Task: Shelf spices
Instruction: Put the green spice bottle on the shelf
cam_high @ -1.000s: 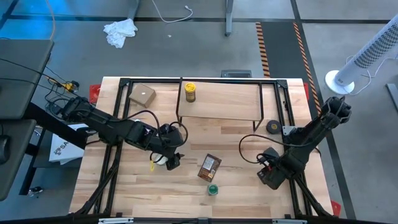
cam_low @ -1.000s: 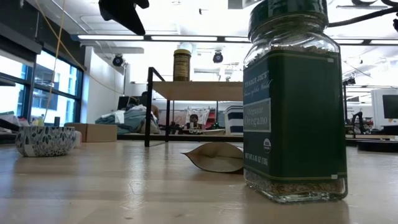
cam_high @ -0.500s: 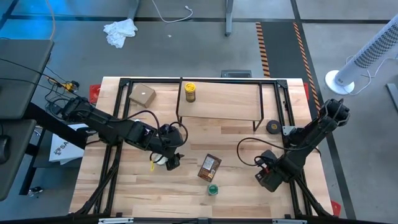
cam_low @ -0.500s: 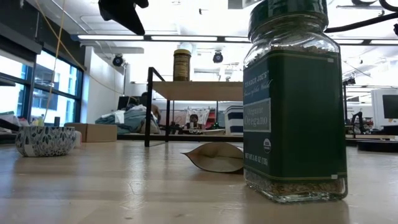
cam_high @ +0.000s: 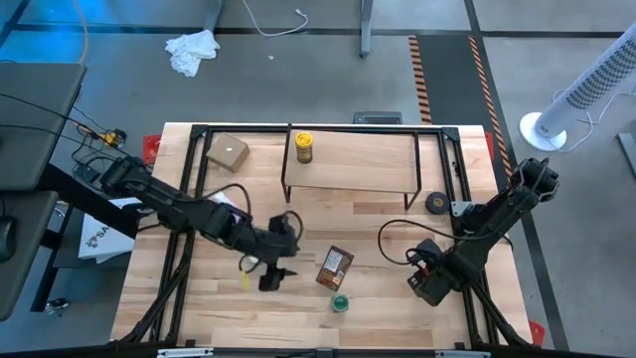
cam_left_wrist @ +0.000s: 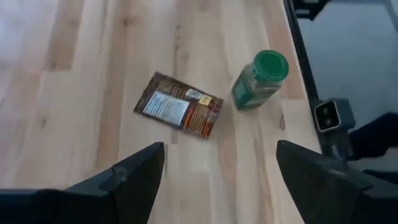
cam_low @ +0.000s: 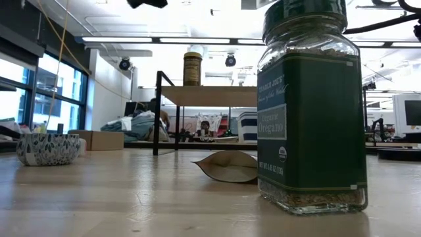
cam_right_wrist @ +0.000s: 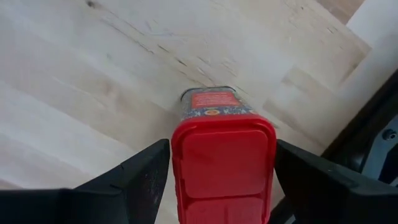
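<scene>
Fingers of the left end effector (cam_left_wrist: 214,180) stand wide apart and I see nothing between them — it holds nothing and hangs above the bench (cam_high: 388,308), a little toward the front of the middle. In its wrist view the flat brown packet (cam_left_wrist: 179,112) lies on the wood just ahead of the open fingers, and the green-lidded jar (cam_left_wrist: 260,79) stands upright near the packet, close to the bench edge. From above I see the same: the left end effector (cam_high: 274,273) is beside the brown packet (cam_high: 335,267), not touching it, and the green-lidded jar (cam_high: 341,303) stands just in front of the packet.

The right end effector (cam_right_wrist: 221,177) is closed on the red boxy container (cam_right_wrist: 222,163); its two fingers press on both sides of the red lid, so they stay rather far apart because the container is wide. In the high view this end effector (cam_high: 429,278) is at the front right part of the bench, well apart from the shelf (cam_high: 353,169). I cannot tell if the container still rests on the wood or is lifted.

The yellow-lidded jar (cam_high: 304,146) stands upright on the left end of the shelf board. In the low view it is on top of the shelf (cam_low: 210,95) — the jar (cam_low: 192,68) is far behind the green-lidded jar (cam_low: 310,105), which fills the near right side, with the brown packet (cam_low: 227,166) lying just behind it.
</scene>
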You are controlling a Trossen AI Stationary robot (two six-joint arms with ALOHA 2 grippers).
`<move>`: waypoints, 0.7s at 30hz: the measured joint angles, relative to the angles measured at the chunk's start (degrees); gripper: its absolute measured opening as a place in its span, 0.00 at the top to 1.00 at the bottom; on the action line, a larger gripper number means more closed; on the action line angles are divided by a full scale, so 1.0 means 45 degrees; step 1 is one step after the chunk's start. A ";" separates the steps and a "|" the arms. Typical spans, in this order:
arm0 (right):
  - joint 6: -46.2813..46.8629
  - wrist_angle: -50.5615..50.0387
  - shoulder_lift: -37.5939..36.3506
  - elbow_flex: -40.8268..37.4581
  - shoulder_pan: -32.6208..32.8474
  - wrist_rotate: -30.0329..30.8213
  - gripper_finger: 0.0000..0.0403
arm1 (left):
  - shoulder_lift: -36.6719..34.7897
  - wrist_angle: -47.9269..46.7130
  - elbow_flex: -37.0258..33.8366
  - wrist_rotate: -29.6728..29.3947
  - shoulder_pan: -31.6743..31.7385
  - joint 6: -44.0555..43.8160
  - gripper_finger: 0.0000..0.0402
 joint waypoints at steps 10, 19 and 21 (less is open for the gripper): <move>-0.0182 0.0171 0.0000 0.0000 0.0000 -0.0567 0.31 | 0.3279 0.4343 0.0195 0.0814 0.0126 0.1595 0.24; -0.0656 0.0257 -0.0005 -0.0005 0.0000 -0.1016 0.31 | 0.5202 0.5663 0.1216 0.1113 -0.0580 0.3115 0.24; -0.0620 0.0278 -0.0005 -0.0003 0.0000 -0.1075 0.31 | 0.5468 0.5717 0.1200 0.1021 -0.0487 0.3493 0.24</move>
